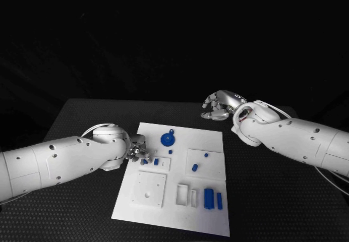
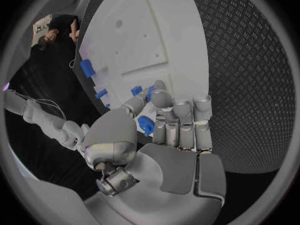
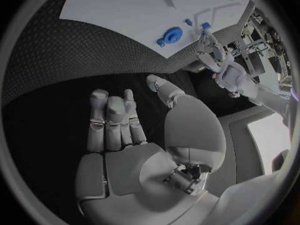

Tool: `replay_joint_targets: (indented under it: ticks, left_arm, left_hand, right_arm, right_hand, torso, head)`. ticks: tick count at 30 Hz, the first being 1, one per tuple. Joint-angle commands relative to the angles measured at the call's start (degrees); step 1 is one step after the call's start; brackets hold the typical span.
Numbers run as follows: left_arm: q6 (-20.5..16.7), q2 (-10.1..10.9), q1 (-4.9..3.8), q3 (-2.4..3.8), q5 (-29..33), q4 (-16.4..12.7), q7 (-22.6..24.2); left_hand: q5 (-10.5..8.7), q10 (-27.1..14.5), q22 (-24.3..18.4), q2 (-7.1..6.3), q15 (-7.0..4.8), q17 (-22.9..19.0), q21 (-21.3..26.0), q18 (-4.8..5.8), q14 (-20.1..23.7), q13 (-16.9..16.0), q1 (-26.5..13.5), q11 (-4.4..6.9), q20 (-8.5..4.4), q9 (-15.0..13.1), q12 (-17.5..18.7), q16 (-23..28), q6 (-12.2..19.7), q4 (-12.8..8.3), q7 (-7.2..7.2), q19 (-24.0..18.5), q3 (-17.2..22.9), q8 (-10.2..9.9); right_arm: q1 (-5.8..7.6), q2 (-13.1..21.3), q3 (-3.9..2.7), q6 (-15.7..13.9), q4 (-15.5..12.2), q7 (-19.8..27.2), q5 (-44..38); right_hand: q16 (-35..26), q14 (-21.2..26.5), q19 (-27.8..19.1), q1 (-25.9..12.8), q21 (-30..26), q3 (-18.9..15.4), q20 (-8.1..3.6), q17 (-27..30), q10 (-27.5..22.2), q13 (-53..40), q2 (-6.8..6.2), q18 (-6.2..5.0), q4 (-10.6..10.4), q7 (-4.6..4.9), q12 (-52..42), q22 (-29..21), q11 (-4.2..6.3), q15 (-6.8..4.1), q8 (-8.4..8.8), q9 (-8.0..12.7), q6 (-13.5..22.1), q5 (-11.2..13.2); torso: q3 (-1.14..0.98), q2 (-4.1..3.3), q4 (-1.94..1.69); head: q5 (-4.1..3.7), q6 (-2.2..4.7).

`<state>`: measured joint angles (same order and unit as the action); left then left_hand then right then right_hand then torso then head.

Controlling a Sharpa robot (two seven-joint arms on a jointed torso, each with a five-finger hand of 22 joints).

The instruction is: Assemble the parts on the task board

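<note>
1. Task board (image 1: 207,214) lay flat in the middle of the black table (image 1: 283,201), one white plate with raised white blocks and recesses on it.
2. Blue parts on the board, counted in the head view, came to about eight: one round knobbed part (image 1: 168,137) near the far edge, one small peg (image 1: 170,152) just below it, one tiny piece (image 1: 206,155) and one oval piece (image 1: 195,167) on the right-hand square block, two upright bars (image 1: 209,198) side by side near the front edge, and two small pieces (image 1: 156,162) at the board's left edge – these last two sat right by the left hand, and I could not count them with certainty.
3. Left hand (image 1: 136,152) reached over the board's left edge. In the left wrist view its fingers (image 2: 181,120) were curled close together, and a small blue part (image 2: 146,125) sat pinched between them and the thumb – so this hand had hold of one part.
4. Right hand (image 1: 218,106) hung beyond the far edge of the board, over the bare table and well apart from every part. Its fingers (image 3: 112,117) stood together, partly extended, the thumb set apart from them, and nothing lay in its grasp.
5. White arms numbered two, one from each side.
</note>
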<state>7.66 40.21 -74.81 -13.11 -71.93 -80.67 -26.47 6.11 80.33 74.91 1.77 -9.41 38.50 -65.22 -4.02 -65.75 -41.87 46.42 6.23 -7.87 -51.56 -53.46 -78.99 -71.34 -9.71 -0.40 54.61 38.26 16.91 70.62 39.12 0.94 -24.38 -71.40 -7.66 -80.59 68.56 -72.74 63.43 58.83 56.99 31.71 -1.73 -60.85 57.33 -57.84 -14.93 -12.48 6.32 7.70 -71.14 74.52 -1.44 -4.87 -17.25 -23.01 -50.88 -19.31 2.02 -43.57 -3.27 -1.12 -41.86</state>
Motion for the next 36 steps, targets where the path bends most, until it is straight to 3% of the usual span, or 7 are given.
replay_joint_targets:
  ticks: [1, 15, 27, 36]
  left_arm:
    - [0.54, -0.45, 0.69, -0.54, -1.27, 0.66, -2.14]
    - [1.81, -1.57, 0.75, -0.54, -1.47, 2.09, -2.20]
    - [1.90, -1.54, 0.76, -0.54, -1.31, 2.05, -2.03]
    - [1.82, -1.37, 0.76, -0.54, -1.61, 2.13, -2.10]
  left_hand:
    - [-1.09, 0.18, 0.66, -0.64, -1.95, -0.10, -0.23, -0.34, -1.78, 0.08, 1.31, 0.10, -7.46, -0.20, 0.18, 0.11, 0.03, -1.78, 0.14, 0.37, 8.06, -0.37]
    - [-2.54, 0.30, 0.58, -3.35, -2.03, -0.20, -0.06, -0.32, -1.76, 0.20, 2.62, -0.01, -7.46, -0.54, 0.41, 0.35, -0.12, 0.09, 0.22, 0.48, 7.62, -0.25]
    - [-2.91, 0.41, 0.57, -4.65, -2.00, -0.22, 0.03, -0.32, -1.76, 0.27, 2.78, -0.06, -7.46, -0.69, 0.48, 0.42, -0.29, 1.43, 0.20, 0.48, 6.95, -0.15]
    - [-2.99, 0.45, 0.56, -7.22, -2.00, -0.23, 0.14, -0.34, -1.78, 0.34, 2.54, -0.06, -7.49, -0.79, 0.57, 0.49, -0.30, 3.43, 0.20, 0.51, 6.13, -0.18]
  right_arm:
    - [-0.02, -0.01, -0.02, 0.47, -0.10, 0.27, -0.20]
    - [-0.02, -0.05, -0.02, 0.50, -0.22, 0.25, -0.20]
    - [-0.02, -0.04, -0.02, 0.50, -0.24, 0.26, -0.20]
    - [-0.02, -0.01, -0.02, 0.60, -0.23, 0.16, -0.22]
  right_hand:
    - [-0.29, -0.07, 0.30, -0.53, -0.24, -0.21, -0.15, -0.04, -0.39, 0.09, 0.15, -2.52, -0.01, 0.41, -0.26, 0.05, -0.20, 0.21, 0.14, 0.05, -0.12, -0.16]
    - [-0.29, -0.07, 0.30, -0.56, -0.25, -0.22, -0.15, -0.04, -0.39, 0.10, 0.14, -2.52, -0.03, 0.41, -0.26, 0.05, -0.20, 0.21, 0.14, 0.05, -0.12, -0.17]
    - [-0.30, -0.08, 0.30, -0.57, -0.25, -0.21, -0.15, -0.04, -0.40, 0.12, 0.14, -2.52, -0.04, 0.41, -0.27, 0.05, -0.20, 0.22, 0.13, 0.05, -0.12, -0.19]
    - [-0.30, -0.08, 0.31, -0.53, -0.26, -0.20, -0.15, -0.04, -0.39, 0.13, 0.15, -2.52, -0.01, 0.40, -0.29, 0.05, -0.20, 0.21, 0.12, 0.05, -0.14, -0.20]
  torso:
    - [0.02, -0.01, -0.01]
    - [0.01, -0.03, 0.03]
    - [0.01, 0.00, 0.00]
    - [0.01, 0.01, -0.03]
  head:
    - [-0.03, 0.00]
    - [-0.22, -0.16]
    - [-0.26, -0.24]
    - [-0.28, -0.26]
